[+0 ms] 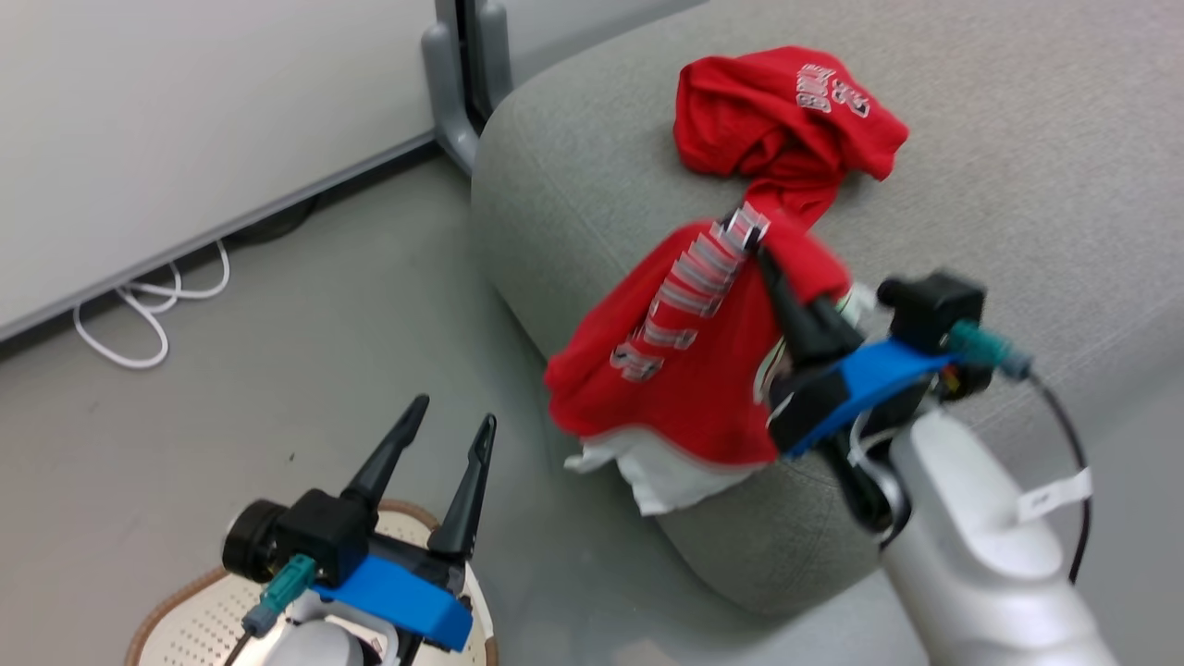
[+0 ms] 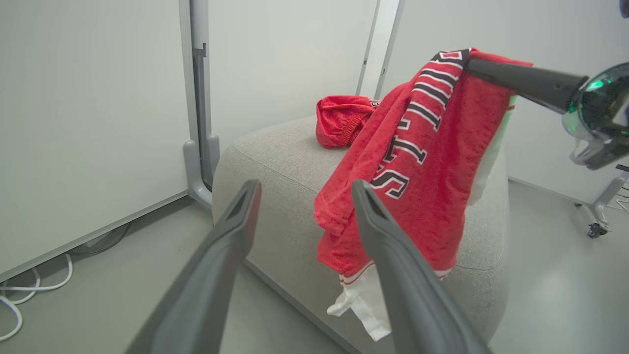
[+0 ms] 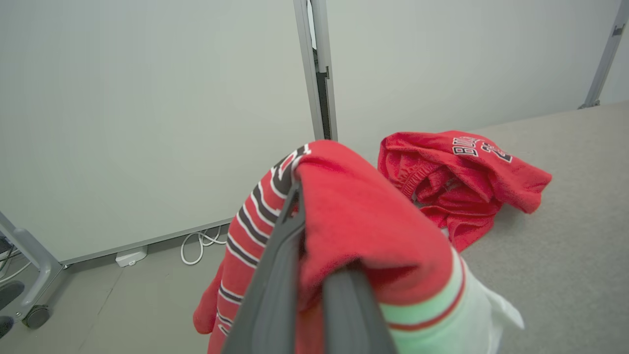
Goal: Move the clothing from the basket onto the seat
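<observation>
A large grey seat with rounded edges is the landmark here. The right hand hangs over the seat's near corner, its two dark fingers pinched shut on the red cloth beside the lettering of a red and white garment. The garment dangles from that pinch and drapes down over the seat's rounded front edge. Its white hem hangs against the seat's side, above the floor. Whether any of it rests on the seat's top cannot be told. Farther back on the seat a red garment with white lettering lies crumpled, with one fold reaching close to the held one. The left hand is off the seat, low to its left and over the cream basket, with its fingers spread wide and holding nothing. The arm hides most of the basket, so what is left in it cannot be told.

The step in hand looks like placing the second garment, so the task seems near its end. The next move likely calls for carrying the held garment farther in over the seat, lowering it until the cloth's weight lies on the cushion, and only then opening the fingers. If let go here, it could slide off the seat's edge to the floor
</observation>
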Available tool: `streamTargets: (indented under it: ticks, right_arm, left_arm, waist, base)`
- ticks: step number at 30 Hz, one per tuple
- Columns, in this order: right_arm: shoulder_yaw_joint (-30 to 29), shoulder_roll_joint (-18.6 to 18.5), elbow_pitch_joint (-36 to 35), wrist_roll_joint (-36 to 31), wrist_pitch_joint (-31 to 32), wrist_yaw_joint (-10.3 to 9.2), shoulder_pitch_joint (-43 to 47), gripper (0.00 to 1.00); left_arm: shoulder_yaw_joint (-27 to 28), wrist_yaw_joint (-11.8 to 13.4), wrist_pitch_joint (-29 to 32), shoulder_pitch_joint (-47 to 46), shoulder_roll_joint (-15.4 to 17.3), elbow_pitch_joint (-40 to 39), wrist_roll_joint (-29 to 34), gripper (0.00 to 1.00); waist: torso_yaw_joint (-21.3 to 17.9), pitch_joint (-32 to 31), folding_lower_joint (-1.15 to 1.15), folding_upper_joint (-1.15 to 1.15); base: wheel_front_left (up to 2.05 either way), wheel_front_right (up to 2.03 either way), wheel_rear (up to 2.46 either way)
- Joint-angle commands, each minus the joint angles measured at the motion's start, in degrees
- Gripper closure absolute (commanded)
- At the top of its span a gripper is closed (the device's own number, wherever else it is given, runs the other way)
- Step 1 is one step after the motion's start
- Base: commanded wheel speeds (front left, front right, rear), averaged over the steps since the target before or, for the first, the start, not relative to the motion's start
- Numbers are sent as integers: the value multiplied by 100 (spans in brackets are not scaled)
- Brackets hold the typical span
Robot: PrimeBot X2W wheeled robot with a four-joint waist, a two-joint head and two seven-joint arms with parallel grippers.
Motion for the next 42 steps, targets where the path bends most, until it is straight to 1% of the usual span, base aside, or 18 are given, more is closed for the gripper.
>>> streamTargets:
  ticks: [1,4,9,13,17,21,25,28,31,35,40,41,42]
  right_arm:
    - [-222,-2,-42,-132,-47,3,-253,100]
    - [-526,-3,-62,-283,-40,3,-517,100]
    - [-1477,-1,-203,-571,107,3,-1310,100]
    - [-2248,-18,-466,-1127,255,3,-1964,100]
    - [-2972,-234,-722,-1631,480,3,-2562,100]
    - [-3587,-490,-858,-1906,695,3,-3063,100]
    - [-4084,-879,-836,-2137,843,2,-3423,100]
    - [-4544,-1068,-666,-2261,874,3,-3531,100]
    - [-4877,-1217,-383,-2377,838,3,-3474,100]
    - [-5305,-1239,50,-2419,608,2,-3321,100]
    - [-5531,-1177,681,-2756,403,3,-3149,100]
    - [-5521,-1170,796,-2875,360,3,-3109,96]
    - [-5542,-1157,917,-2960,325,2,-3100,65]
  left_arm:
    - [-19,-7,-15,-174,74,-57,47,0]
    - [1,-7,-15,-255,109,-103,54,0]
    - [60,-8,-15,-440,247,-323,100,0]
    - [55,-8,-11,-607,433,-484,152,0]
    - [-3,-8,21,-800,621,-697,169,0]
    - [12,-8,40,-963,769,-979,138,0]
    - [22,-8,79,-1078,937,-1329,141,0]
    - [17,-8,115,-1104,1072,-1565,152,0]
    - [28,6,174,-1136,1157,-1763,186,0]
    - [35,44,238,-1129,1220,-1941,205,0]
    - [78,109,316,-1099,1275,-2042,154,0]
    - [86,123,327,-1090,1279,-2055,147,0]
    - [94,131,334,-1095,1282,-2071,139,0]
  waist:
    - [151,246,0,0]
    - [224,419,0,0]
    - [358,982,0,0]
    - [448,1469,0,0]
    - [557,1859,0,0]
    - [651,2184,0,0]
    - [746,2489,0,0]
    - [822,2683,0,0]
    - [905,2872,0,0]
    - [982,3060,0,0]
    - [1026,3211,0,0]
    - [1032,3226,0,0]
    - [1041,3243,0,0]
  base:
    - [0,0,0]
    - [0,0,0]
    - [0,0,0]
    - [0,0,0]
    - [0,0,0]
    - [0,0,0]
    - [0,0,0]
    - [0,0,0]
    - [0,0,0]
    - [0,0,0]
    - [0,0,0]
    - [0,0,0]
    - [0,0,0]
